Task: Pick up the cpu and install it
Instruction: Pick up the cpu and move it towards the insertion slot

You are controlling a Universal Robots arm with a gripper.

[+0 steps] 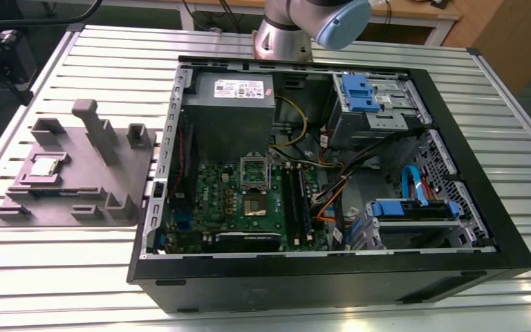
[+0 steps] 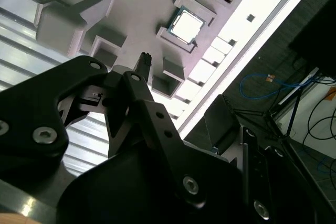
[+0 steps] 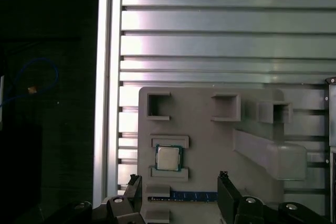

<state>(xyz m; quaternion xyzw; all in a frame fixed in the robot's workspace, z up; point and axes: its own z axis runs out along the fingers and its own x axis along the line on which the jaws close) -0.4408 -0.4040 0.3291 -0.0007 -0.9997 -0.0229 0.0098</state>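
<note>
Silvery flat square cpu (image 3: 168, 158) rests nested in the grey plastic fixture tray (image 3: 210, 145), which likely keeps it square for pickup. I see my black gripper (image 3: 178, 182) hovering nearby, partly open and empty.

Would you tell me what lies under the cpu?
The cpu rests on the grey holder tray, between two raised lips; its underside and the tray surface beneath are covered.

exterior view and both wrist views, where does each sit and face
Exterior view: off the arm, high, looking down on the computer case and grey tray; arm joint shows.
First wrist view: on the arm, facing down at the tray; open tool shows.
Second wrist view: on the arm, slanted past the tool's linkage.
All share the cpu in the tray.
</note>
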